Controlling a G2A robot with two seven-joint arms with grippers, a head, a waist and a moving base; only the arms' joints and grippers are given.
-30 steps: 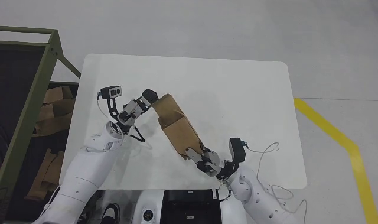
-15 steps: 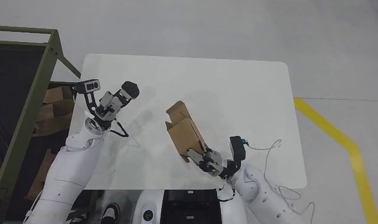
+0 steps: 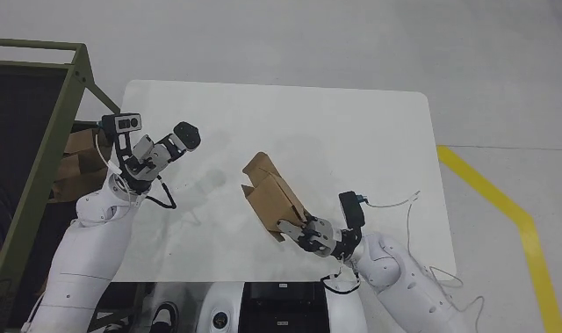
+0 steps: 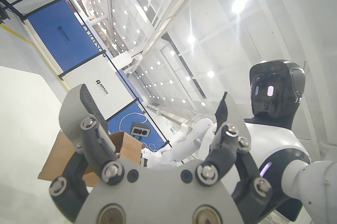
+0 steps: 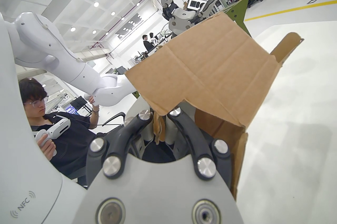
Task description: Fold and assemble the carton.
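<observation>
R hand (image 3: 290, 228) is gripping the carton (image 3: 270, 195) by one flap at the end nearest the robot. Its fingers (image 5: 181, 122) are pinched tight w/ the cardboard edge between them. Prob. reason: it's acting as the anchor, propping the half-opened box at a slant over the counter (image 3: 369, 131). That way the far end, w/ its loose flaps sticking out, is facing away from the robot & open to reach.

The carton is sitting approx. mid-counter, toward the robot's side. Can't tell whether its low corner is touching the surface or hanging just above it. The body is looking like a rough tube, not squared up, no flap tucked yet, so I'm judging the task as early-to-mid.

L hand (image 3: 187, 136) is hovering above the counter's left part, well apart from the carton, jaws spread wide & holding nothing. The box is showing past one finger in its wrist view. So it's prob. standing clear while R steadies, ready to come in & press a flap.

Count: 1 carton, 1 counter, 2 hands (1 gripping, 1 free). Beside the counter on the left, a green rack (image 3: 44, 45) is holding flat cardboard pieces (image 3: 83, 144): several, exact no. not readable.
</observation>
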